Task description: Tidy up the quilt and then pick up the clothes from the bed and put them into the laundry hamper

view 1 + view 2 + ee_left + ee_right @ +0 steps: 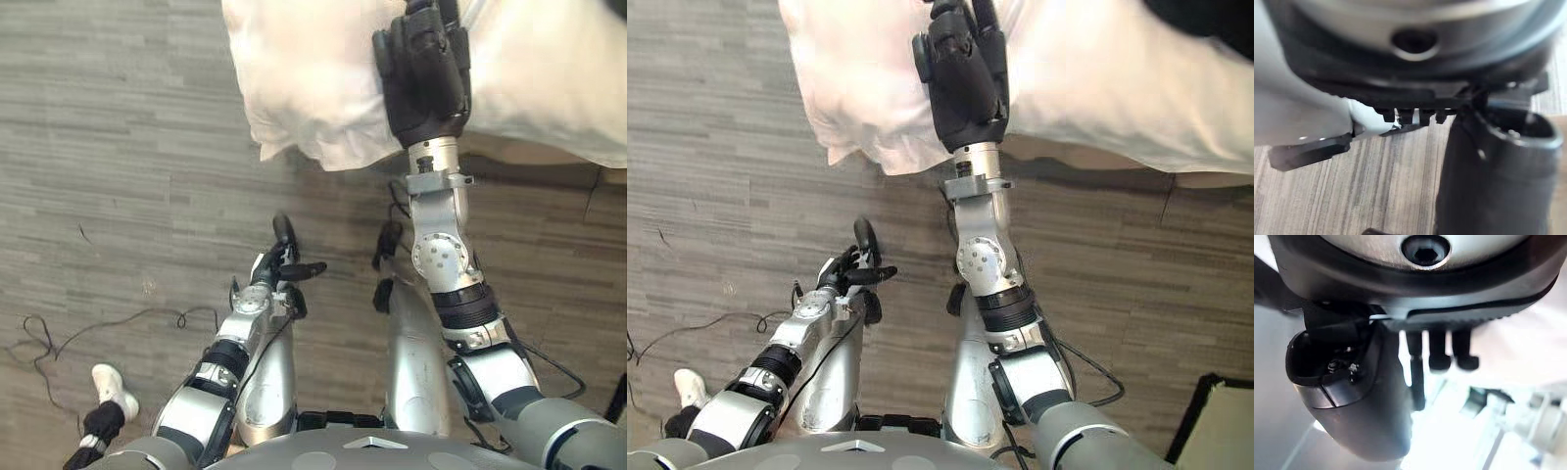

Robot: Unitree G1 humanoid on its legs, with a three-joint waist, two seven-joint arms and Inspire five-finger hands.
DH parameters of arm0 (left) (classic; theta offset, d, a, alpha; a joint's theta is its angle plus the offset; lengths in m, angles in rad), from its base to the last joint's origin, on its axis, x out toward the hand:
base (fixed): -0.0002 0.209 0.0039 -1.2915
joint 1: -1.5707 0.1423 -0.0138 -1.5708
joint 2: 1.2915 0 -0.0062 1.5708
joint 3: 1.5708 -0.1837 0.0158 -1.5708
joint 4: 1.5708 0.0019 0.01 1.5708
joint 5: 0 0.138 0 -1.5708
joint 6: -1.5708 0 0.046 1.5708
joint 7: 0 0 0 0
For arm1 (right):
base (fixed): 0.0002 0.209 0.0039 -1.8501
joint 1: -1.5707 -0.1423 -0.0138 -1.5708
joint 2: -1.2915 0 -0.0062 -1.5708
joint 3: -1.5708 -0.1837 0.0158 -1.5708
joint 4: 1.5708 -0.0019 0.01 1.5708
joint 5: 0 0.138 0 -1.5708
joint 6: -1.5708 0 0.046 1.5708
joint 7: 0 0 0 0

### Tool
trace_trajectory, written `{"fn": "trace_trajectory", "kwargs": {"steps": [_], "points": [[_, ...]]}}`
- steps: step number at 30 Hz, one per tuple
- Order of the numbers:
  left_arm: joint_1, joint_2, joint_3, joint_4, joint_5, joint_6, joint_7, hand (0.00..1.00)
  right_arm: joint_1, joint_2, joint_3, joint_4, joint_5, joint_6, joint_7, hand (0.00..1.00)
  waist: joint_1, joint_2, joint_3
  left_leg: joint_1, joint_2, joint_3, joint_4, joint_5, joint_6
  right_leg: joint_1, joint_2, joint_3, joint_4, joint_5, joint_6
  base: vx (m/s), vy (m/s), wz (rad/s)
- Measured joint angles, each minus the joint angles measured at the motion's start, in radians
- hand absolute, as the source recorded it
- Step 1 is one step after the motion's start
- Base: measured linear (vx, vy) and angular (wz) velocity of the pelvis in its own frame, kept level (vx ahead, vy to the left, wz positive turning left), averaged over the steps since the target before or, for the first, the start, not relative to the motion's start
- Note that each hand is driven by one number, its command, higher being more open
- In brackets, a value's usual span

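Note:
A white quilt (313, 88) hangs over the bed's edge at the far side of the left eye view, one corner drooping toward the floor. My right hand (423, 73) reaches out above the quilt, palm up, fingers straight; in the right wrist view its fingers (1440, 352) hang free with white cloth beyond them. My left hand (279, 264) stays low over the floor, away from the bed, fingers relaxed and empty. A dark item (1205, 20) lies on the quilt at the far right corner; what it is I cannot tell.
Grey wood-plank floor (118, 176) spreads to the left of the bed. The beige bed edge (519, 152) shows under the quilt. A person's white shoe (113, 387) stands at the near left. A dark-rimmed pale object (1220, 421) sits at the near right corner.

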Motion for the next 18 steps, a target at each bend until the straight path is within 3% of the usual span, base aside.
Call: {"fn": "trace_trajectory", "kwargs": {"steps": [4,6,8,12,13,15,17,18], "points": [[-0.003,-0.044,0.062,-0.021,-0.001,-0.001,0.055,1.0,0.093,0.057,-0.097,0.061,0.07,-0.001,0.142,0.0,-0.002,-0.008,-0.001,0.046,0.011,0.035,0.008,-0.019,-0.008,0.048,0.027,0.03,-0.047,0.019,-0.004,0.03,-0.043,-0.26],[-0.005,-0.048,0.084,-0.024,-0.004,0.003,0.063,1.0,0.195,0.089,-0.191,0.084,0.121,0.001,0.189,0.0,-0.02,-0.022,-0.003,0.066,0.016,0.053,0.022,-0.034,-0.006,0.079,0.036,0.046,-0.08,0.03,0.0,0.02,-0.032,-0.3],[-0.005,-0.044,0.106,-0.023,-0.006,0.014,0.067,1.0,0.344,0.108,-0.383,0.225,0.205,0.031,0.226,0.0,-0.043,-0.061,-0.011,0.103,0.022,0.094,0.053,-0.075,-0.008,0.114,0.045,0.086,-0.106,0.035,0.006,0.04,-0.027,-0.44],[-0.004,-0.025,0.144,0.007,-0.009,0.026,0.049,1.0,0.568,0.088,-0.679,0.434,0.274,0.101,0.247,0.0,-0.103,-0.071,-0.017,0.193,0.024,0.163,0.067,-0.12,-0.016,0.169,0.052,0.143,-0.112,0.038,0.012,0.09,-0.023,-0.53],[-0.004,-0.012,0.16,0.036,-0.009,0.027,0.041,1.0,0.628,0.076,-0.748,0.466,0.273,0.132,0.269,1.0,-0.126,-0.072,-0.018,0.241,0.035,0.19,0.075,-0.138,-0.024,0.21,0.062,0.158,-0.124,0.04,0.014,0.13,-0.05,-0.69],[0.019,0.0,0.177,0.08,-0.009,0.024,0.02,1.0,0.725,0.062,-0.813,0.509,0.263,0.164,0.325,1.0,-0.145,-0.073,-0.076,0.29,0.058,0.231,0.079,-0.169,-0.044,0.253,0.087,0.186,-0.15,0.031,0.015,0.1,-0.075,-0.69],[0.072,0.01,0.203,0.113,-0.009,0.024,-0.011,1.0,0.833,0.053,-0.842,0.584,0.18,0.203,0.377,1.0,-0.16,-0.079,-0.206,0.353,0.09,0.269,0.06,-0.182,-0.056,0.305,0.124,0.203,-0.192,0.03,0.008,0.16,-0.11,-0.55],[0.084,0.01,0.217,0.114,-0.009,0.023,-0.019,1.0,0.85,0.054,-0.844,0.601,0.156,0.213,0.389,1.0,-0.16,-0.08,-0.226,0.381,0.097,0.277,0.051,-0.183,-0.064,0.323,0.133,0.207,-0.193,0.028,0.003,0.18,-0.084,-0.41]]}}
